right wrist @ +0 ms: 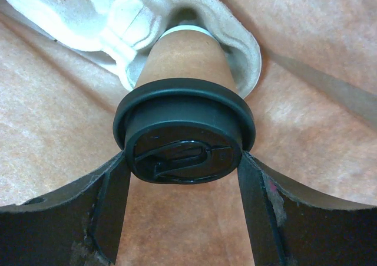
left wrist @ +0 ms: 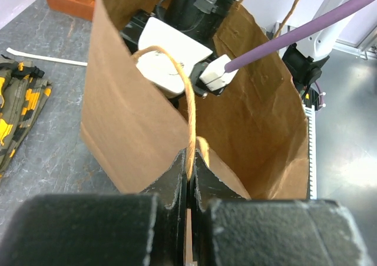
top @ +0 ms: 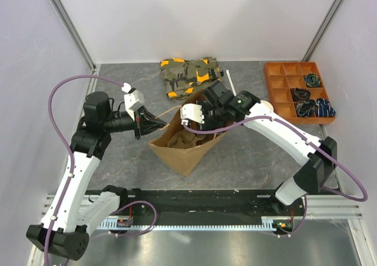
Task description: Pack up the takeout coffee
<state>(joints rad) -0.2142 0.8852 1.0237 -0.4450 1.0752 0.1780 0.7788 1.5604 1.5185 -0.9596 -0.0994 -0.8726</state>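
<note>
Coffee (right wrist: 184, 142) sits inside the bag (right wrist: 318, 118), its base in a pulp tray (right wrist: 141, 24): kraft wall, glossy black sip lid. My right gripper (right wrist: 182, 158) clasps the lid from 2 sides. My left gripper (left wrist: 189, 160) is pinched on the twine handle (left wrist: 182, 89). Placement looks nearly done. Next I'd release and back straight out, clear of the paper.

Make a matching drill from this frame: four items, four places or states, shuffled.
1. takeout coffee
2. left gripper
3. camouflage cloth
4. orange tray

A. shut on the twine handle
B. far right of the table
C. inside the paper bag, between the fingers of the right gripper
D. flat on the table behind the paper bag

Pairs: 1-C, 2-A, 3-D, 4-B
</note>
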